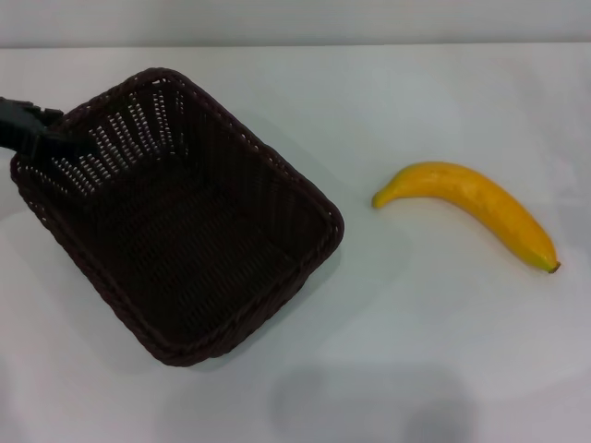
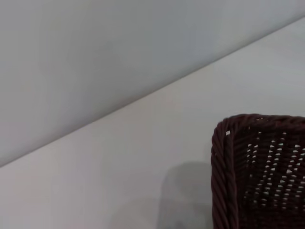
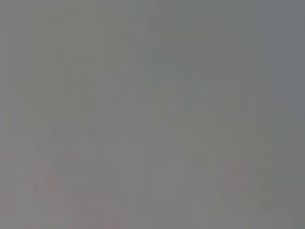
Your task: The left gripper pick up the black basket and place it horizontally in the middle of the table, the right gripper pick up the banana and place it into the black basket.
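Observation:
The black basket [image 1: 185, 231] lies on the white table [image 1: 416, 351] at the left, turned diagonally, with nothing in it. My left gripper [image 1: 39, 131] comes in from the left edge and sits at the rim of the basket's far-left corner. A corner of the basket [image 2: 267, 176] also shows in the left wrist view. The yellow banana [image 1: 476, 210] lies on the table to the right of the basket, well apart from it. My right gripper is out of view; the right wrist view shows only plain grey.
The table's far edge meets a grey wall [image 1: 295, 20] along the top of the head view. Bare tabletop [image 1: 369, 138] lies between the basket and the banana and in front of both.

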`<state>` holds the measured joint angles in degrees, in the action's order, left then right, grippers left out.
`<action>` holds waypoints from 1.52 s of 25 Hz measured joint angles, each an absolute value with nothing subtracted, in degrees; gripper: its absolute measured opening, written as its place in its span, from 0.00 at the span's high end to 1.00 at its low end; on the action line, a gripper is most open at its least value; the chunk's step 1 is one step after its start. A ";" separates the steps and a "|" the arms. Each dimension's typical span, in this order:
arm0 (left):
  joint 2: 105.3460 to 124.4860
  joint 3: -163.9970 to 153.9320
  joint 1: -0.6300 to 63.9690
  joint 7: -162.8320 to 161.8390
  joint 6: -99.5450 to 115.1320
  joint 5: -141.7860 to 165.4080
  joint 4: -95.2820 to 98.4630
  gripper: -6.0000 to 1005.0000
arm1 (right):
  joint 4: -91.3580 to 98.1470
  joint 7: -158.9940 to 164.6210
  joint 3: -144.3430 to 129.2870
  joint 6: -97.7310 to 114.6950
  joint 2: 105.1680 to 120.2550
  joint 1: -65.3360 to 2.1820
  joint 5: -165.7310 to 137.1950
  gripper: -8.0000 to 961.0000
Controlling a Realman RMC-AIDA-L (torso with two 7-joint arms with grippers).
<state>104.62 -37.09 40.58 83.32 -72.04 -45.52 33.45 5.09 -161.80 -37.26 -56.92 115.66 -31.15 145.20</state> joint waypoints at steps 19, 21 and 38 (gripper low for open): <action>105.94 -37.09 39.78 78.89 -73.58 -45.75 34.63 0.76 | 5.23 -161.63 -38.71 -59.13 115.72 -30.90 145.10 0.11; 107.50 -37.08 39.05 75.87 -76.03 -46.75 38.42 0.78 | 5.40 -161.63 -38.71 -60.03 115.60 -30.95 145.10 0.11; 119.10 -50.69 31.70 28.48 -78.21 -41.24 68.56 0.81 | 17.84 -161.63 -40.90 -56.62 114.60 -28.27 145.01 0.11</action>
